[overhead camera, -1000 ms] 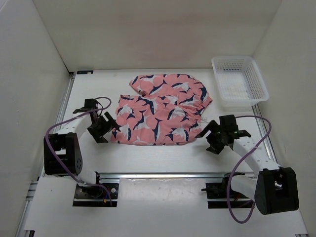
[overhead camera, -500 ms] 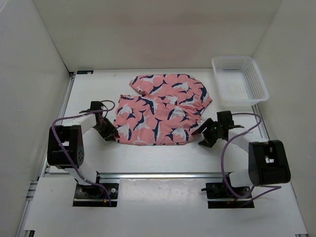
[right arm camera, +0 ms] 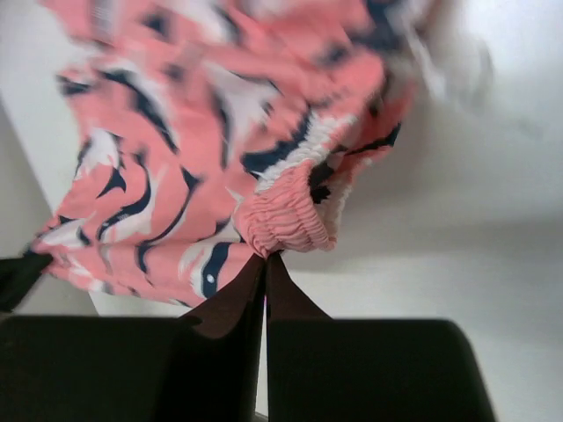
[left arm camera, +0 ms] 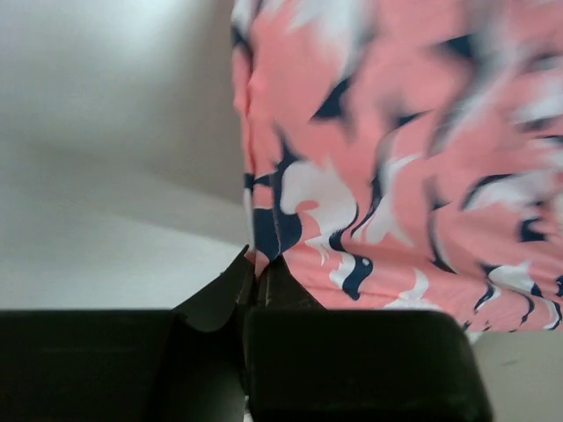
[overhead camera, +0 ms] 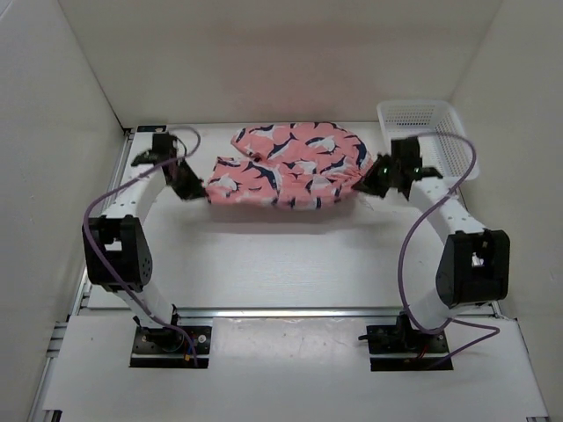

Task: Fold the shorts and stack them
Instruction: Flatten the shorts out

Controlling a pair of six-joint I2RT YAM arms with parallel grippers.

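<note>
While both arms reach out toward 12 o'clock, the soft coral-pink fabric shorts printed with navy-and-white fish-like shapes (overhead camera: 286,167) sit on the far half of the white table (overhead camera: 290,264), held between the two grippers. Their long axis runs from 9 o'clock to 3 o'clock. The gathered elastic waistband end points to 3 o'clock and the leg end to 9 o'clock. The near edge sags in a shallow curve between the two held points, and the bulk of the cloth mounds up toward 12 o'clock.

At the 9 o'clock end, the left gripper (overhead camera: 195,188) is clenched on a corner of the hem. In the left wrist view its black fingers (left arm camera: 211,303) meet at a point with the navy-and-pink edge pinched between them. At the 3 o'clock end, the right gripper (overhead camera: 363,185) is clamped on the ruffled waistband, and the right wrist view shows its fingers (right arm camera: 224,308) pressed together on that pink gather.

The white plastic mesh basket (overhead camera: 457,145) stands at 2 o'clock of the table, just beside the right arm, which crosses in front of its near left corner.

Both wrist views are blurred, and the cloth shows its print there.
</note>
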